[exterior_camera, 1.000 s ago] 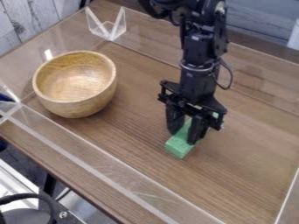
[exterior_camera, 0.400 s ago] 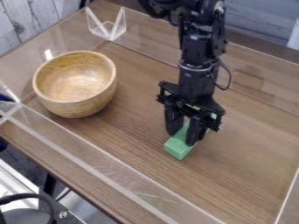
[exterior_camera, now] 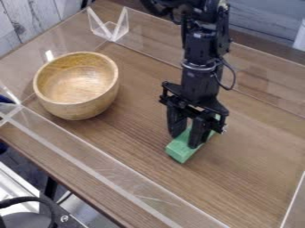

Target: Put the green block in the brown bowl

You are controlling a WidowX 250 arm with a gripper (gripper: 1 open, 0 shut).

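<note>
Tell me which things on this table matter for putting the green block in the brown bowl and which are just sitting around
Part of the job:
- green block, on the table under the gripper
- brown bowl, off to the left, nothing in it

Just lying about:
- clear plastic stand at the back
- clear wall along the front edge of the table

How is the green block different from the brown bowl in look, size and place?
The green block is small, bright green and box-shaped; the brown bowl is much bigger, round and light wood. The block lies at the fingertips of the gripper; the bowl stands apart, to the left in the picture. Both rest on the wooden table.
</note>
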